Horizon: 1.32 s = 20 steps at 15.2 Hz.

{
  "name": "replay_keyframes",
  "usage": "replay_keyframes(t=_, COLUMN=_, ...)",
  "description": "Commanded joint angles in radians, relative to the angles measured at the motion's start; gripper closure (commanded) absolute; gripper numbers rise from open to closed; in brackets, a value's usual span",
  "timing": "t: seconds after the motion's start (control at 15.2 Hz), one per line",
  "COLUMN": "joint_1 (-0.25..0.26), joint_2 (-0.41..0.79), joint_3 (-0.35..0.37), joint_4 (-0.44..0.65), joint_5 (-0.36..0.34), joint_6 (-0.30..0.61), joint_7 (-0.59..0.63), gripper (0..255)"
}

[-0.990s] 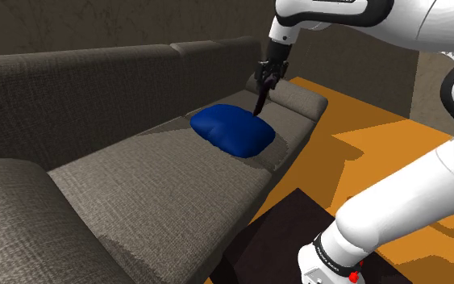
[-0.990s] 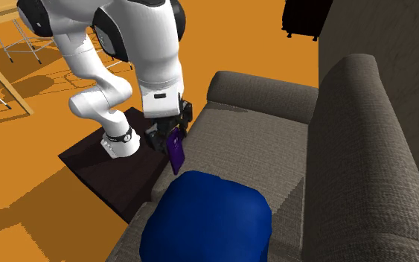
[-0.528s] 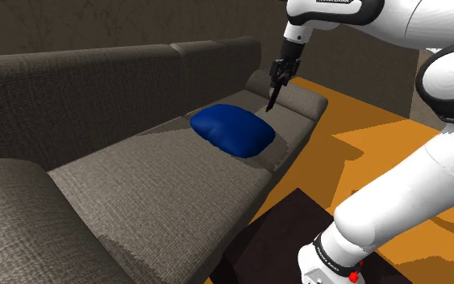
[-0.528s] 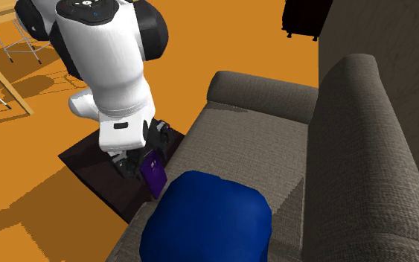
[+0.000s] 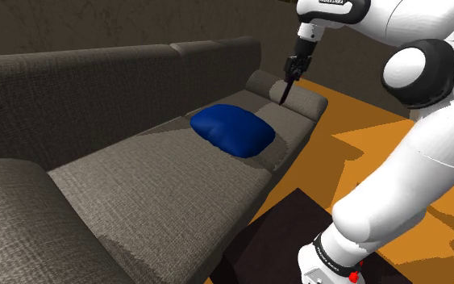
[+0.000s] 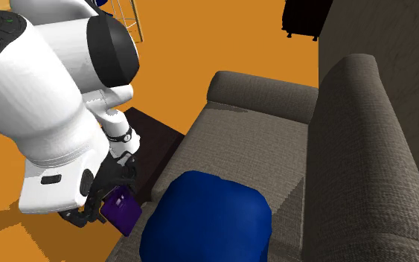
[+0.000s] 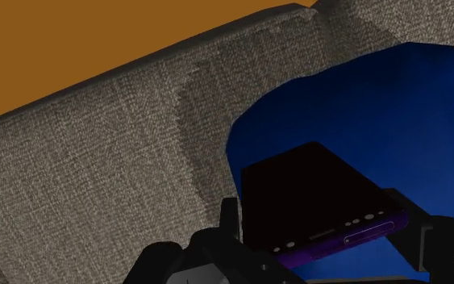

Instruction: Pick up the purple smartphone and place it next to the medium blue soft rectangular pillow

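My gripper (image 5: 287,83) is shut on the purple smartphone (image 5: 285,91), which hangs below it above the far end of the grey sofa seat, near the armrest (image 5: 297,95). The blue pillow (image 5: 233,129) lies on the seat, to the shoulder view's left of the phone and apart from it. From the second exterior view, the gripper (image 6: 105,199) and phone (image 6: 122,211) are beside the sofa's front edge, left of the pillow (image 6: 208,219). The wrist view has the dark-faced phone (image 7: 314,198) clasped between the fingers (image 7: 230,216), with the pillow (image 7: 378,105) beneath.
The grey sofa (image 5: 160,185) has a tall backrest (image 5: 80,89) and a long bare seat. My dark stand (image 5: 281,234) sits on the orange floor (image 5: 370,137) in front of it. A black cabinet (image 6: 304,18) stands behind the sofa's end.
The gripper has carried the phone to the shoulder view's right, from above the pillow's edge towards the armrest. In the second exterior view it swung down and left, past the sofa's front edge.
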Motion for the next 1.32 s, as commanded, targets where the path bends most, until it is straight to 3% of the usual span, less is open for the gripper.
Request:
replay_keyframes(t=0.0, joint_1=-0.027, joint_2=0.051, joint_3=-0.022, joint_4=0.059, joint_5=0.009, joint_6=-0.009, joint_7=-0.05, gripper=255)
replay_keyframes(t=0.46, joint_1=-0.14, joint_2=0.3, joint_3=-0.075, joint_4=0.404, joint_5=0.068, joint_6=-0.112, joint_7=-0.196, gripper=255)
replay_keyframes(t=1.25, joint_1=-0.125, joint_2=0.252, joint_3=-0.072, joint_4=0.17, joint_5=0.058, joint_6=0.075, joint_7=-0.196, gripper=255)
